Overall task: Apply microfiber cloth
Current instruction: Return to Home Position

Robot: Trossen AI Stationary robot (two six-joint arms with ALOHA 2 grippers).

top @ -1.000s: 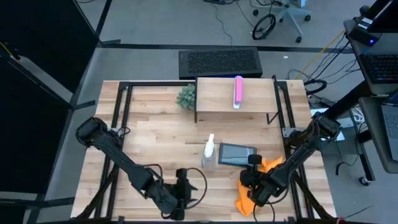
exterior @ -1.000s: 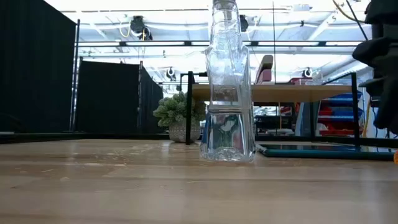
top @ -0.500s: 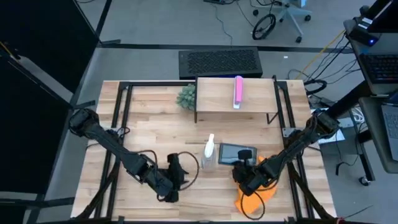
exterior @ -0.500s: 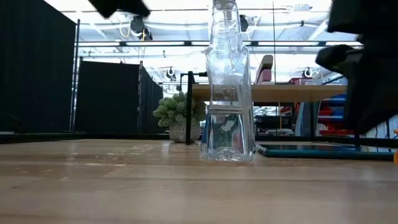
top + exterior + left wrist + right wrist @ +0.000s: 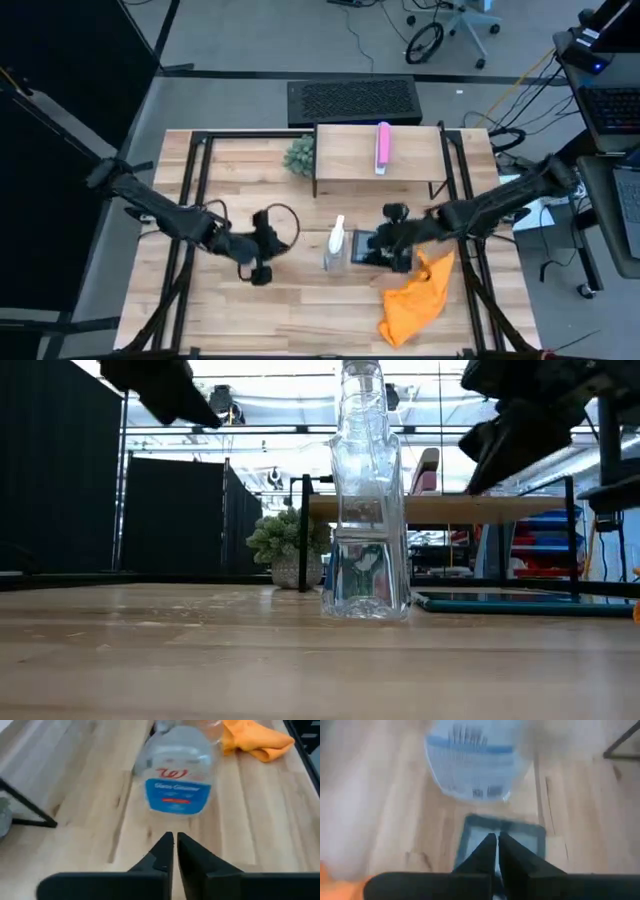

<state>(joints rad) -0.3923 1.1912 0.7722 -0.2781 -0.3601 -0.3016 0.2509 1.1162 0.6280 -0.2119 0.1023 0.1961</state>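
Note:
The orange microfiber cloth lies crumpled on the wooden table near its right front, with no gripper on it; it also shows in the left wrist view. A dark tablet lies flat beside a clear spray bottle, which stands upright. My right gripper hovers shut above the tablet, pointing at the bottle. My left gripper hangs shut to the left of the bottle, pointing at it. In the low view both grippers are well above the tabletop.
A raised wooden shelf at the far middle carries a pink bar. A small potted plant stands at the shelf's left end. Black frame rails run along the table's left and right sides.
My left gripper has gone from the near edge up and toward the far edge, and now faces the bottle. My right gripper has left the spot over the cloth, rising and moving toward the far left until it is over the tablet. The cloth has stayed on the table.

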